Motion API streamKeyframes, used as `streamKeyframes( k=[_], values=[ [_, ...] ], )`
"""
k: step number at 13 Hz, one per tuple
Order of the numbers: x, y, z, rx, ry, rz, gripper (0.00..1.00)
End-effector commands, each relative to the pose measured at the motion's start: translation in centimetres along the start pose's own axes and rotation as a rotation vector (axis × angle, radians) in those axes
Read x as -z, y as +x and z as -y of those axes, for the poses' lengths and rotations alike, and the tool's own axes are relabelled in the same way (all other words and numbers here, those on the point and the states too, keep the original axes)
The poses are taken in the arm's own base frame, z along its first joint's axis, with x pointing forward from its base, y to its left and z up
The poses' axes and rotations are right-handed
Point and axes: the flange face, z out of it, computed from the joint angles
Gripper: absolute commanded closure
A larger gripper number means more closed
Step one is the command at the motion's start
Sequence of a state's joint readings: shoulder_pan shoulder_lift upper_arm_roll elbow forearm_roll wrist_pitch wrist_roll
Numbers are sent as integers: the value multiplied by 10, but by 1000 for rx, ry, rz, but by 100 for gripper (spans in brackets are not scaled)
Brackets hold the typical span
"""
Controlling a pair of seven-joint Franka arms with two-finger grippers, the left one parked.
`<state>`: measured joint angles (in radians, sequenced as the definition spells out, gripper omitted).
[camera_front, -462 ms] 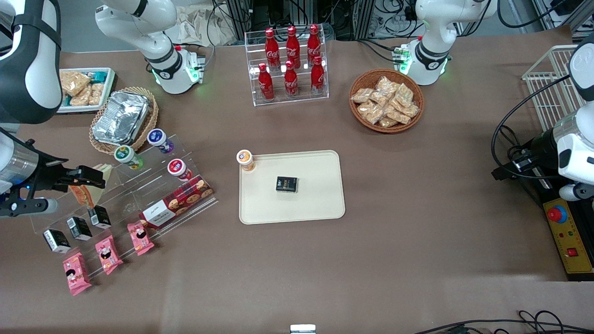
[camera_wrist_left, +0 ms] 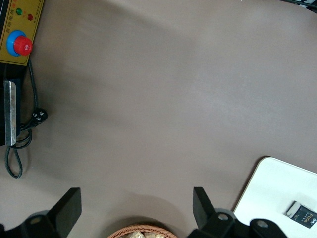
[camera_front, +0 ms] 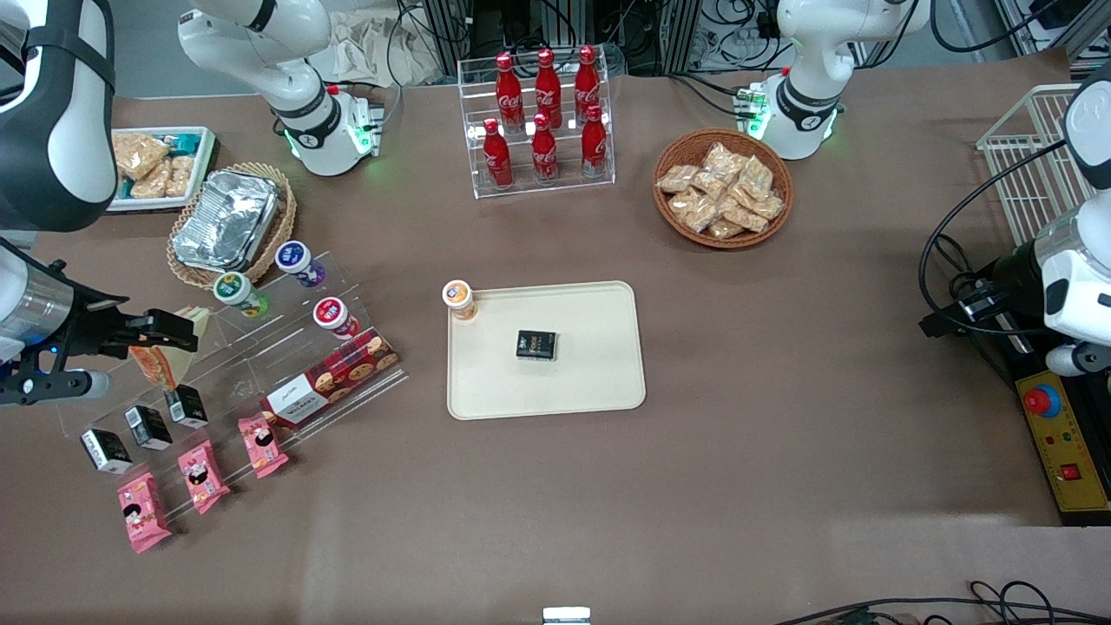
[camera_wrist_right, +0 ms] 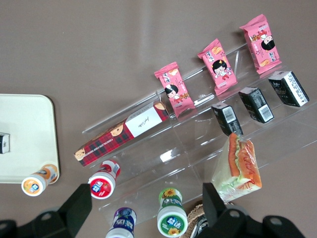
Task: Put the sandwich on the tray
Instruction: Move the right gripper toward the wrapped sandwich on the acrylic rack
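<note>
Pincer [camera_wrist_right: 146, 199] spread wide, holding nothing, hovering over the clear stepped stand [camera_front: 260, 347] at the working arm's end of the table. Both fingers [camera_wrist_right: 79, 207] well apart from each other. One of them above the sandwich [camera_wrist_right: 237, 167]; from the wrist camera, overlapping its corner a little. Real contact impossible to tell.

Sandwich not gripped, resting on the top step of the stand, with the orange-red and green filling edge turned up toward the wrist camera. Farther from the front camera than the row of small black boxes [camera_front: 147, 425], nearer than the green-lidded cup [camera_front: 236, 291]. Well apart from the tray [camera_front: 590, 382].

Tray flat on the brown table, near the middle. On it only a small black carton [camera_front: 535, 345], close to its centre. Orange-lidded cup [camera_front: 458, 298] upright at one tray corner, touching or just over the rim.

Also on the stand: red-lidded cup [camera_front: 332, 314] and purple cup [camera_front: 298, 260] on the upper steps, long red plaid cookie box [camera_front: 330, 379] lying along a lower step, three pink snack packets [camera_front: 198, 473] on the lowest step.

Farther from the front camera than the stand: crinkled foil container [camera_front: 227, 217] inside a wicker basket. Red cola bottles [camera_front: 545, 113] in a clear rack, upright.
</note>
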<state>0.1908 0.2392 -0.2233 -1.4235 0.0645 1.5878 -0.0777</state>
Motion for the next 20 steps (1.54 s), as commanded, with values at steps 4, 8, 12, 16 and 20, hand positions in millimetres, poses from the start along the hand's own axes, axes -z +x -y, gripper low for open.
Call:
streamKeyframes(
  k=[4, 8, 12, 16, 20],
  values=[
    [7, -20, -27, -53, -13, 71, 1],
    [21, -37, -51, -85, -50, 75, 1],
    [-10, -41, -84, -126, -99, 34, 1],
    [-58, -59, -112, -159, -82, 1, 1],
    [-96, -64, -120, -172, -78, 9, 2]
  ],
)
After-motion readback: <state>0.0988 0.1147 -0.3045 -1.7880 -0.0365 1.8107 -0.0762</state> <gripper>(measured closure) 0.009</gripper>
